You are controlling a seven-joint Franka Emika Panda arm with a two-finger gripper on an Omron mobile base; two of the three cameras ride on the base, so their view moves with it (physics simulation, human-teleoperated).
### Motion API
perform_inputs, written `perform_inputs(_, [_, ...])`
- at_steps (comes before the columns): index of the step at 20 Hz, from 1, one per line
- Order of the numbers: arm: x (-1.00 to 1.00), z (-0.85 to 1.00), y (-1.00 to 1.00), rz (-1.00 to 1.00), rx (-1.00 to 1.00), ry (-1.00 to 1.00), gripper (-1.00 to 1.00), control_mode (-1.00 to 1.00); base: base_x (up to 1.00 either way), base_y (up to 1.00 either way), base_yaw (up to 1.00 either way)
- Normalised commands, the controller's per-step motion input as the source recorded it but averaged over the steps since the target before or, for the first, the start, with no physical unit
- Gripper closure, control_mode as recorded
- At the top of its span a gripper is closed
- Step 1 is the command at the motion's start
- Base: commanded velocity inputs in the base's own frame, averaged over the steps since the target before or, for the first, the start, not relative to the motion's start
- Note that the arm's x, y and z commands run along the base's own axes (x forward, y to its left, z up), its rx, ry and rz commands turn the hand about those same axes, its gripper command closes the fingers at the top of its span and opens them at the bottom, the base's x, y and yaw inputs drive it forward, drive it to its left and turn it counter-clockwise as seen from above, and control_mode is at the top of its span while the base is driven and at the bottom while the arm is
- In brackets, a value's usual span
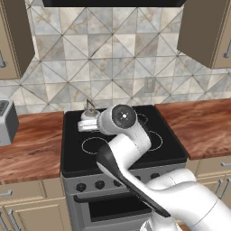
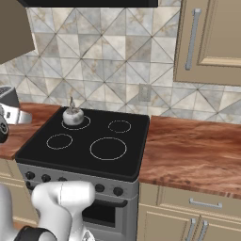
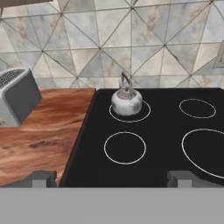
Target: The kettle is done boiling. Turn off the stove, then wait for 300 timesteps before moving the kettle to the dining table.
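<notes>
While your tool (image 3: 112, 178) hangs released above the stove's (image 3: 166, 144) front edge, its tips stand wide apart, touching nothing. Beyond them the kettle (image 3: 127, 101) sits upright on the back-left burner, with a toaster (image 3: 16, 95) on the wooden counter (image 3: 39, 131) leftward and a tiled wall (image 3: 131, 39) behind.

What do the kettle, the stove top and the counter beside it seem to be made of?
Kettle: apparently polished metal, silvery-white with soft highlights. Stove top: probably black glass, flat and smooth with white burner rings. Counter: reddish-brown wood or wood-look surface, with visible streaky grain.
</notes>
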Motion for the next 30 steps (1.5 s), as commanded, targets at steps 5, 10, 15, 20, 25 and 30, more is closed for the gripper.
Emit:
perform_inputs(5, [0.00,0.15,-0.07,0.09,0.02,0.08,-1.00,-1.00,0.00,0.00,0.00])
perform_inputs(10, [0.00,0.11,-0.12,0.05,0.03,0.06,-1.00,-1.00,0.00,0.00,0.00])
perform_inputs(15, [-0.02,0.04,-0.19,0.01,0.05,0.04,-1.00,-1.00,0.00,0.00,0.00])
perform_inputs(20, [-0.02,0.01,-0.22,0.00,0.01,0.02,-1.00,-1.00,0.00,0.00,0.00])
perform_inputs(25, [0.00,0.00,-0.39,0.00,0.00,0.00,-1.00,-1.00,0.00,0.00,0.00])
perform_inputs(30, [0.00,-0.03,-0.36,0.00,0.01,0.01,-1.00,-1.00,0.00,0.00,0.00])
